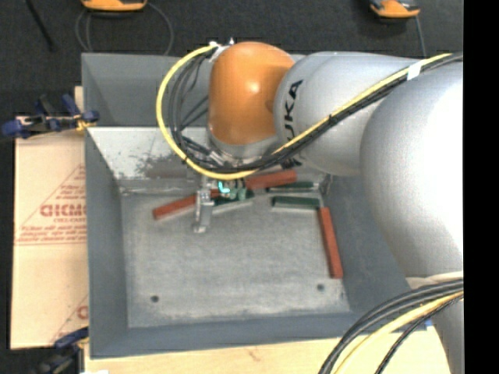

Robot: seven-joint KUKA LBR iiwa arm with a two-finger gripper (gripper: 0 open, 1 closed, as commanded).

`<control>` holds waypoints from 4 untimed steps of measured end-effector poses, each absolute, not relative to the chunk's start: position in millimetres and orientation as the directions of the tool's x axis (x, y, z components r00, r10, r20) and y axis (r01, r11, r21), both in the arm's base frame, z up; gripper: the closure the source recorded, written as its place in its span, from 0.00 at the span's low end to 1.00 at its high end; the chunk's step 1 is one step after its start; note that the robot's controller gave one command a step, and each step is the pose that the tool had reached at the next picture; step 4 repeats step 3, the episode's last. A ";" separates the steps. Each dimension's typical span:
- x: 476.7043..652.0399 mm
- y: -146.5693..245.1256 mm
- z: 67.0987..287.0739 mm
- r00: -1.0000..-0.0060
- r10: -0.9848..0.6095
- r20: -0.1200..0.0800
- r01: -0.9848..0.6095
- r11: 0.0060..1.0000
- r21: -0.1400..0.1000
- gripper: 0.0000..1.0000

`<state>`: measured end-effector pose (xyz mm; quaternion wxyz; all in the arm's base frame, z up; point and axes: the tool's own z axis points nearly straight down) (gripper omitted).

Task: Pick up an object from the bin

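The orange wrist cover (242,92) and silver arm (390,131) hide the back of the grey metal bin (234,287) and part of a red-brown flat stick (274,181). Whether the claw (203,213) is open or holds anything cannot be told. The bin floor is scuffed. Reaching from the right, the claw points down at the right end of an orange-red flat stick (173,208), back left. A dark green stick (296,202) and a long red stick (330,244) lie right.

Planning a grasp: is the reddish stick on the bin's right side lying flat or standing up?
Lying flat: the reddish stick rests lengthwise on the bin floor.
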<state>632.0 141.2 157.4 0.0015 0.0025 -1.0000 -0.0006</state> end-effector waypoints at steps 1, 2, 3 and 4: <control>652.2 125.3 70.0 -0.970 -0.244 0.001 -0.244 0.970 -0.001 0.00; 653.2 126.8 72.3 -0.970 -0.241 -0.003 -0.241 0.970 0.002 1.00; 649.1 133.0 221.5 -0.888 -0.459 -0.012 -0.459 0.888 -0.004 1.00; 649.1 133.0 221.5 -0.888 -0.459 -0.012 -0.459 0.888 -0.004 1.00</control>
